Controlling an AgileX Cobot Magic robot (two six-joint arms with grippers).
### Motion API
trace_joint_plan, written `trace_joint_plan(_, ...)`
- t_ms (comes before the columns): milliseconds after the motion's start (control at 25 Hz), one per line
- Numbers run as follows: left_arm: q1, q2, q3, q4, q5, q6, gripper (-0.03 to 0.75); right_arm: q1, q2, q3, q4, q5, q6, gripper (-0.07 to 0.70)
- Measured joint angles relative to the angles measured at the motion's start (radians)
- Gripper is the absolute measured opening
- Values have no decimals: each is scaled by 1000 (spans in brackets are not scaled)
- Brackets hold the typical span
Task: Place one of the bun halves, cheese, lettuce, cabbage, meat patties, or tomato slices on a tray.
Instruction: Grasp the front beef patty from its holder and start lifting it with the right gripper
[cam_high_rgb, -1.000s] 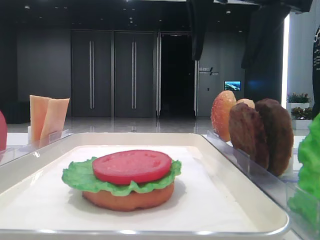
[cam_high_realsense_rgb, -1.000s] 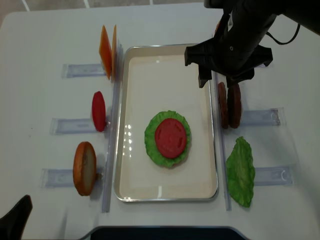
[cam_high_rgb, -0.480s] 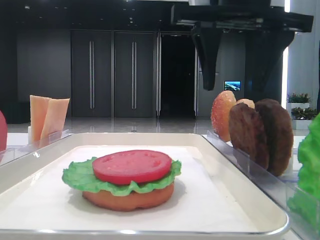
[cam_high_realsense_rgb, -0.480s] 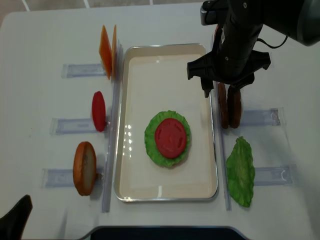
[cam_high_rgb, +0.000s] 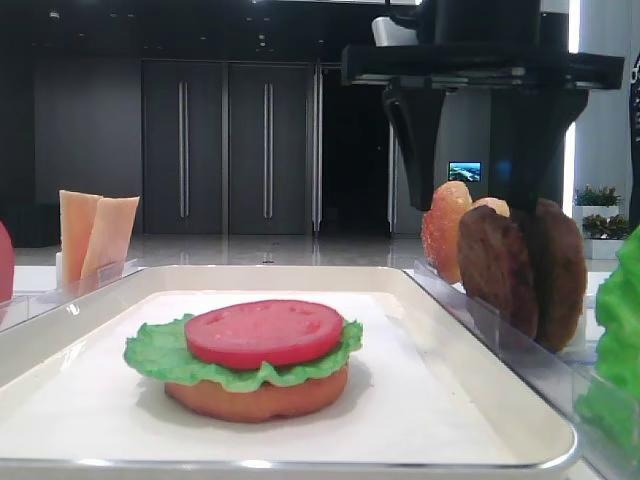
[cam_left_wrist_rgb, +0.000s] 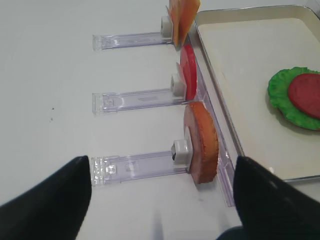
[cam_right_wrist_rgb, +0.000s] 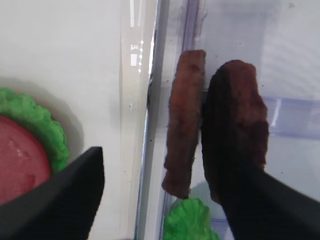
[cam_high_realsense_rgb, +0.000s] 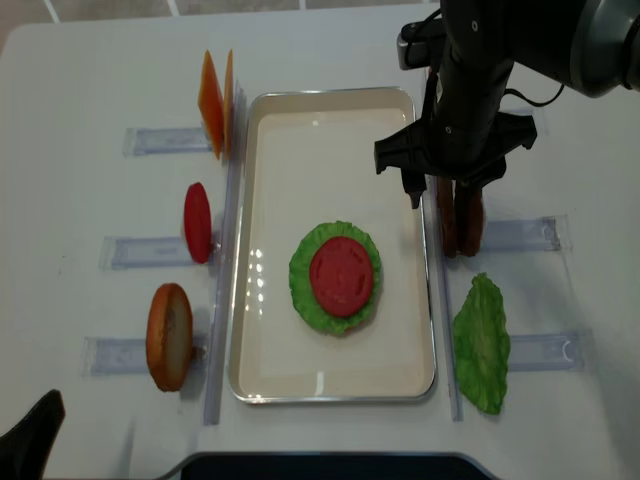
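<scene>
Two dark brown meat patties (cam_high_realsense_rgb: 447, 225) (cam_right_wrist_rgb: 185, 130) (cam_high_rgb: 495, 265) stand on edge in a clear rack right of the cream tray (cam_high_realsense_rgb: 330, 120) (cam_high_rgb: 300, 278). My right gripper (cam_high_realsense_rgb: 441, 190) (cam_right_wrist_rgb: 165, 200) (cam_high_rgb: 468, 160) hangs open just above them, with one finger over the tray's rim and the other at the outer patty (cam_right_wrist_rgb: 235, 125); it grips nothing. On the tray lies a bun half (cam_high_rgb: 260, 395) topped with lettuce (cam_high_realsense_rgb: 305, 275) and a tomato slice (cam_high_realsense_rgb: 342, 275). My left gripper (cam_left_wrist_rgb: 160, 205) stands open and empty near another bun half (cam_left_wrist_rgb: 202, 142).
Left of the tray, racks hold cheese (cam_high_realsense_rgb: 215, 95), a tomato slice (cam_high_realsense_rgb: 197, 222) and a bun half (cam_high_realsense_rgb: 168, 335). A loose lettuce leaf (cam_high_realsense_rgb: 480, 345) lies right of the tray. Another bun (cam_high_rgb: 445, 230) stands behind the patties.
My right gripper has come down and toward the near side, from above the tray's far right edge to just over the patties. It stays open.
</scene>
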Motion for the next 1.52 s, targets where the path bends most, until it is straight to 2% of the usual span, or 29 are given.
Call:
trace_joint_plan(560,0,0,0,0,0,0,692,0,56,0,-8,-30,0,484)
trace_joint_plan(760,0,0,0,0,0,0,692,1,65,0,-56,-34,0,479)
trace_joint_plan(840,0,0,0,0,0,0,692,1,65,0,-80,-32,1,457)
trace_joint_plan(960,0,0,0,0,0,0,692,1,65,0,-110,-29,1,377)
trace_joint_plan(1160,0,0,0,0,0,-7,692,1,65,0,-130,-23,1,168)
trace_joint_plan(1200,0,0,0,0,0,-7,692,1,65,0,-130,-18,1,148)
trace_joint_plan(1520,0,0,0,0,0,-8,692,1,65,-5,-129,4,1,148)
